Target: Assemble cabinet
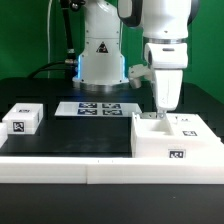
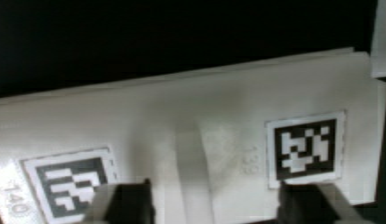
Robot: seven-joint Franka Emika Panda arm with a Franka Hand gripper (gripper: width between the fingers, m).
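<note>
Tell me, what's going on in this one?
The robot arm's pincer is down at the top of the large white plastic box with black-and-white tags, the cabinet, at the exterior view's right. In the wrist view its fingers are spread apart over the tagged face, not closed. A small white tagged block lies apart at the exterior view's left, the marker board between.

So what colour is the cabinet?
The cabinet is white with black-and-white square tags, clearest in the wrist view.
</note>
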